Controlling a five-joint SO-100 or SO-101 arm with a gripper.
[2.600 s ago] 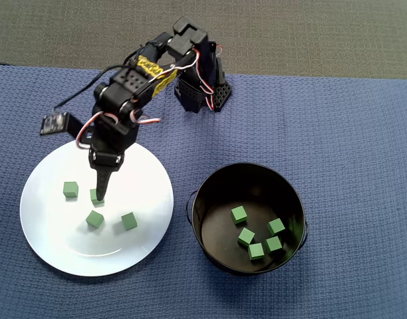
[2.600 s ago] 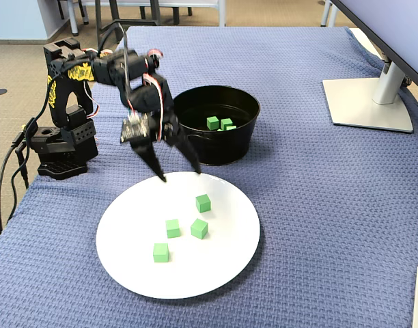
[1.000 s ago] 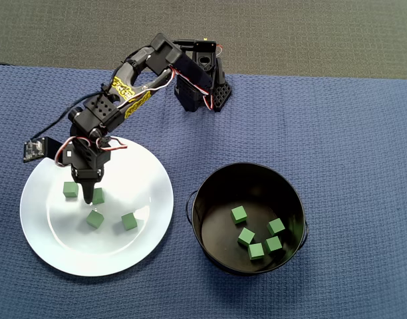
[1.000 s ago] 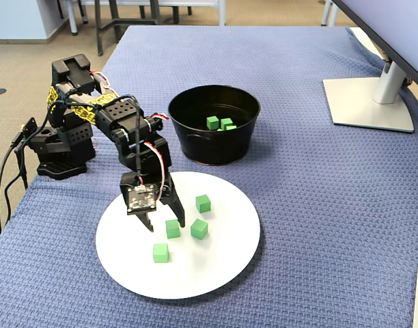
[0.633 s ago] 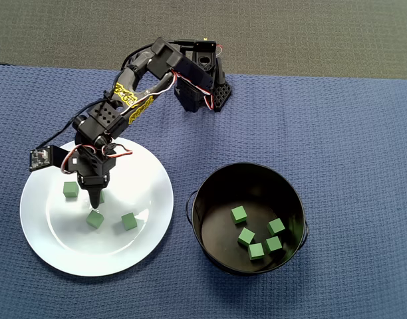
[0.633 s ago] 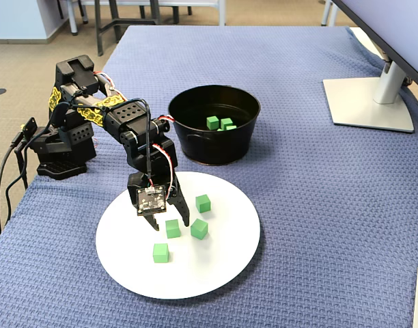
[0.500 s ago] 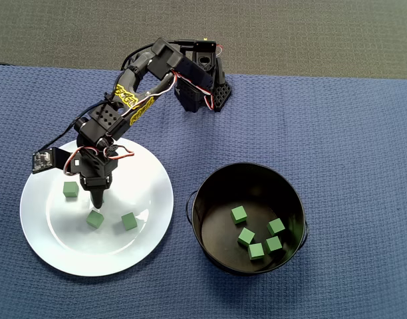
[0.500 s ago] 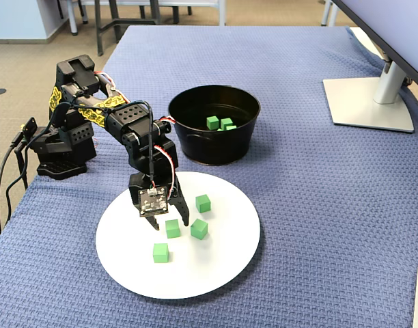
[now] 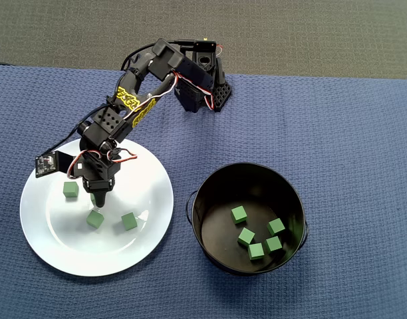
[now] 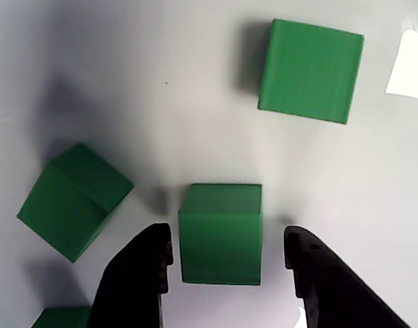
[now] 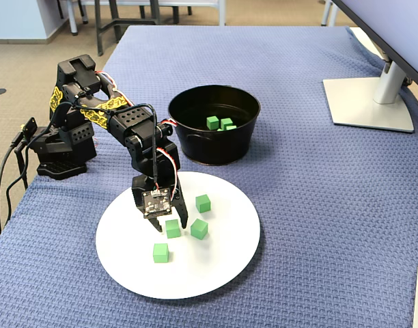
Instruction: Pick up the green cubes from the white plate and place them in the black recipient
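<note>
in the wrist view, a green cube [image 10: 220,233] is seen between the two black fingers [image 10: 142,273] of the gripper [image 10: 226,256], which is slightly open, with a gap left on each side of the cube. two more cubes [image 10: 310,70] are seen further along the white plate [image 10: 161,82]. in the overhead view, four cubes are counted on the plate [image 9: 134,252], and five cubes [image 9: 239,214] are seen inside the black pot [image 9: 210,183], set just right of the plate on a blue cloth [image 9: 350,133].

No legible text anywhere — the arm's yellow band [image 9: 128,101] carries black marks, unreadable.
</note>
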